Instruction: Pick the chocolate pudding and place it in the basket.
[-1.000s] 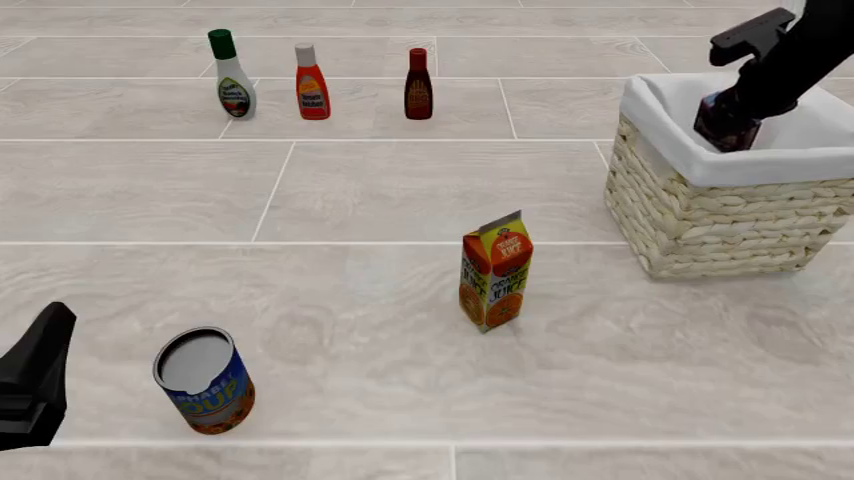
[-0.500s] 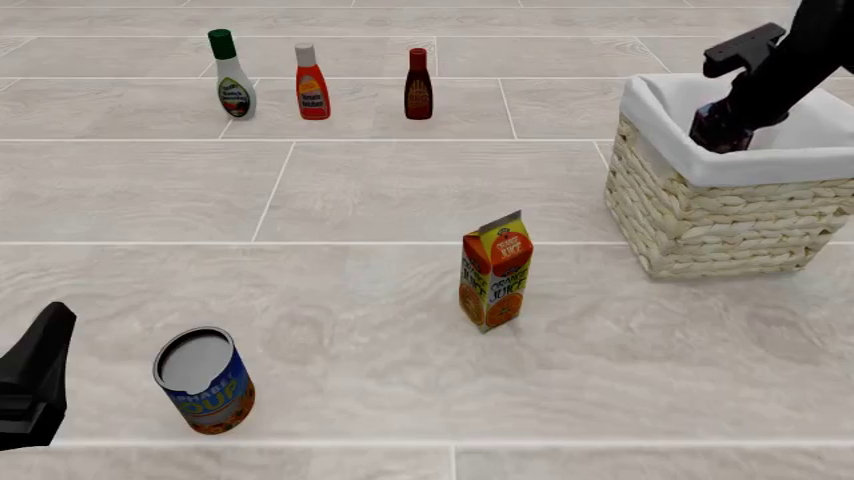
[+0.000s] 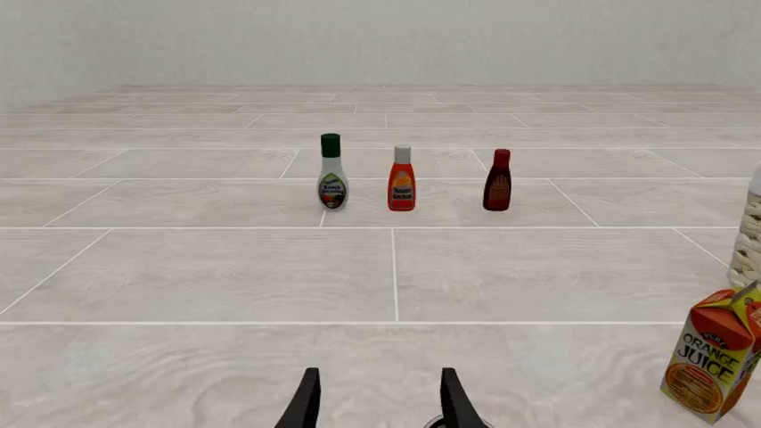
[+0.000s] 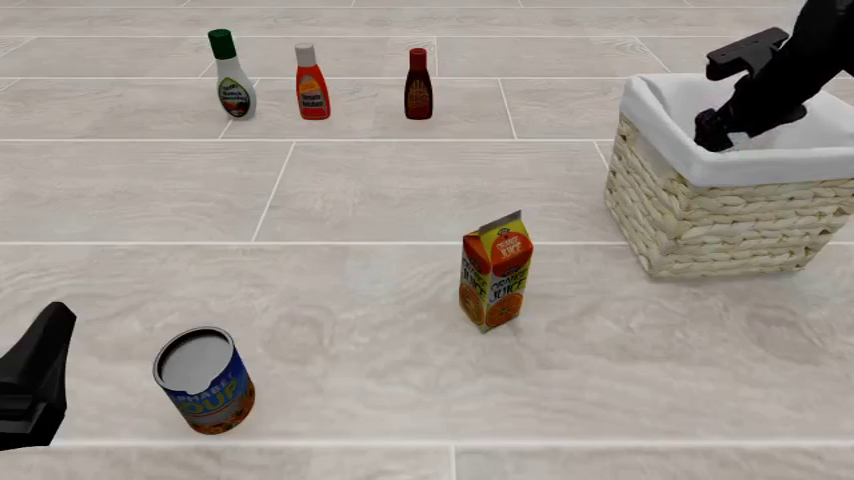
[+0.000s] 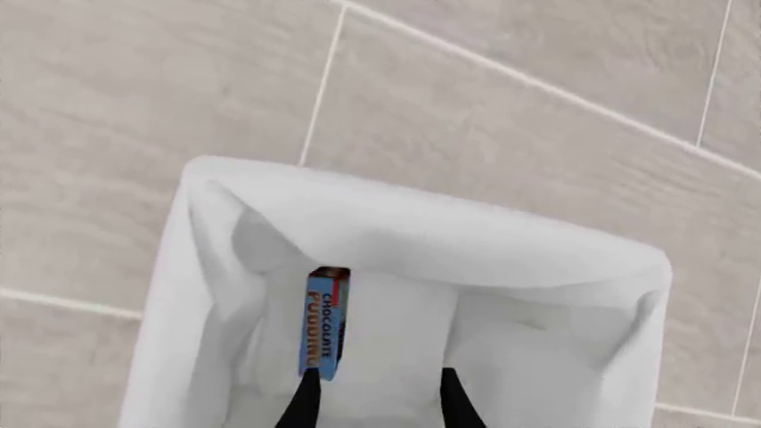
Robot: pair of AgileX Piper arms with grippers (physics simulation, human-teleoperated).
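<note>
We judge the placing step all but done: in the right wrist view the chocolate pudding [image 5: 323, 325] lies on the white cloth inside the basket [image 5: 429, 232], just ahead of the right gripper [image 5: 376, 392], whose jaws stand apart with nothing between them. In the front view that gripper [image 4: 713, 130] hangs over the basket [image 4: 694, 215], at the level of the cloth rim. What we think the next move calls for is a straight lift out and back, keeping the fingers off the lining so the cloth is not dragged. The left gripper [image 3: 376, 406] sits low over the tabletop [image 4: 400, 190] with its jaws apart and empty. From the front the pudding is hidden behind the basket wall, so only the wrist camera shows it. The near part of the basket is cut off at the wrist view's frame edge, and we cannot tell whether the box lies flat or leans on the cloth.
</note>
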